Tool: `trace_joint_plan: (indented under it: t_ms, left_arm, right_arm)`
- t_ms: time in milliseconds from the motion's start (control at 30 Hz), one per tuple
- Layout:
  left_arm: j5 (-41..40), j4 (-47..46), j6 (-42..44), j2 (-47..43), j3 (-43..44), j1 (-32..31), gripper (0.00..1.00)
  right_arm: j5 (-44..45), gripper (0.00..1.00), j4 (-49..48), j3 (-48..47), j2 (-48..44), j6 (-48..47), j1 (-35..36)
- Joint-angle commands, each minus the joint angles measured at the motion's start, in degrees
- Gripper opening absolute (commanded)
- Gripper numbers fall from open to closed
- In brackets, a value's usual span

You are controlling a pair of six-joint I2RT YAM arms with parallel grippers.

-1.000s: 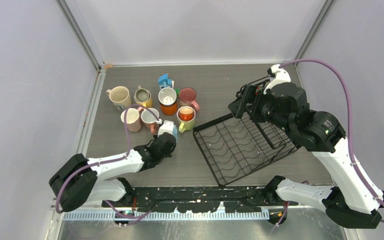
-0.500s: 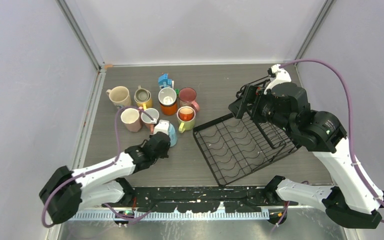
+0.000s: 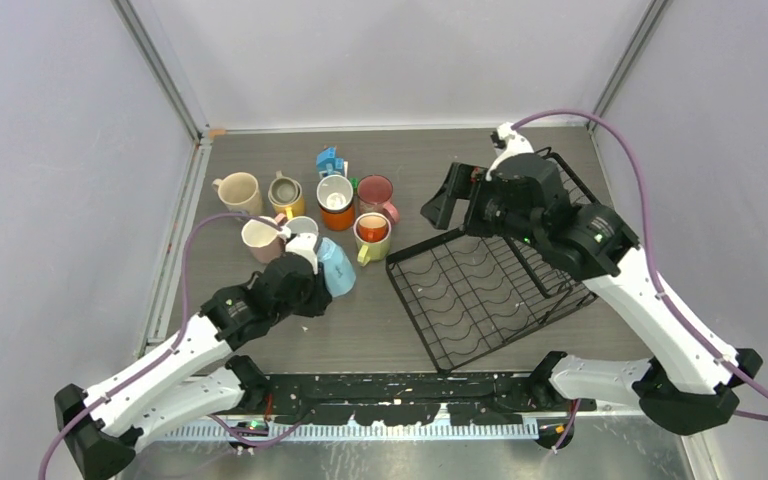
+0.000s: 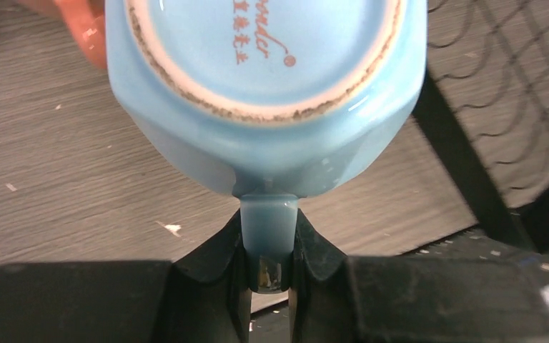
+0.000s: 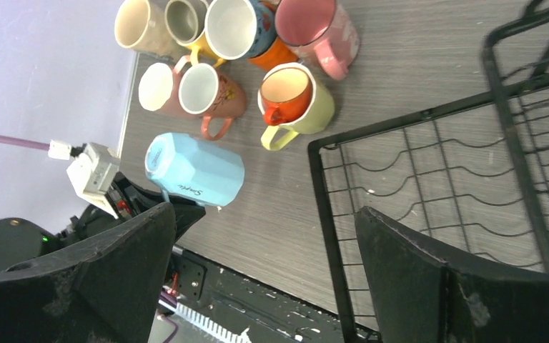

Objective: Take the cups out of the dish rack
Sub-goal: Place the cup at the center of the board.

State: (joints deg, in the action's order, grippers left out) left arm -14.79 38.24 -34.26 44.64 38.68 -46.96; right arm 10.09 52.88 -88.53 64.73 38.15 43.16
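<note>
Overhead spans the table (image 3: 430,150); close left wrist and higher right wrist share blue cup (image 5: 194,171)

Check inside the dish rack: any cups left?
Nothing shows in the dish rack; its wire slots are bare. The right arm hides part of the raised side.

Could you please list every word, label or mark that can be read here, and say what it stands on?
"...onder": red script, its start cut off by the frame, on the base of the blue mug held by the left gripper.
Red Chinese characters beside it, on the same base: cropped at the top, not readable.
Dark script word on the blue mug's side, in the right wrist view: too small to read.
</note>
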Motion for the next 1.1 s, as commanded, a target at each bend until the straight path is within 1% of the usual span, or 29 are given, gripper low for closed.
trace_joint_plan:
  t_ms: [0,133,233,367,433,467,600,700,1067]
  left_arm:
    - [10.3,-2.5,-1.8,0.3,8.4,2.7,0.0]
    - [20.7,-4.2,-3.3,1.2,13.5,7.4,0.0]
    - [29.1,-6.7,-6.5,1.2,16.1,12.3,0.0]
    - [40.7,-15.5,-14.7,0.5,16.0,20.1,0.0]
    - [44.0,-21.0,-20.0,-0.1,14.8,22.7,0.0]
    - [45.3,-25.5,-22.6,-0.4,14.0,23.7,0.0]
    - [47.3,-39.1,-35.0,-0.7,10.4,25.5,0.0]
    - [47.6,-47.1,-41.1,0.0,8.3,25.7,0.0]
    - [49.1,-56.8,-50.5,-0.1,3.4,25.7,0.0]
  right_arm:
    - [0.3,1.0,-6.7,-0.1,1.8,2.6,3.2]
    - [1.1,1.0,-9.2,0.0,3.9,3.7,5.0]
    - [1.2,1.0,-11.8,0.9,4.8,5.0,5.4]
    - [0.6,1.0,-16.1,2.7,5.6,7.2,5.7]
    - [0.5,1.0,-18.2,3.5,5.8,8.4,6.0]
    - [0.5,1.0,-19.2,3.8,6.0,8.9,6.2]
    - [0.3,0.99,-22.6,4.9,7.1,10.9,7.6]
    - [0.1,0.96,-26.0,6.6,7.4,12.7,8.6]
    - [-0.9,0.84,-37.1,8.8,9.6,16.9,9.4]
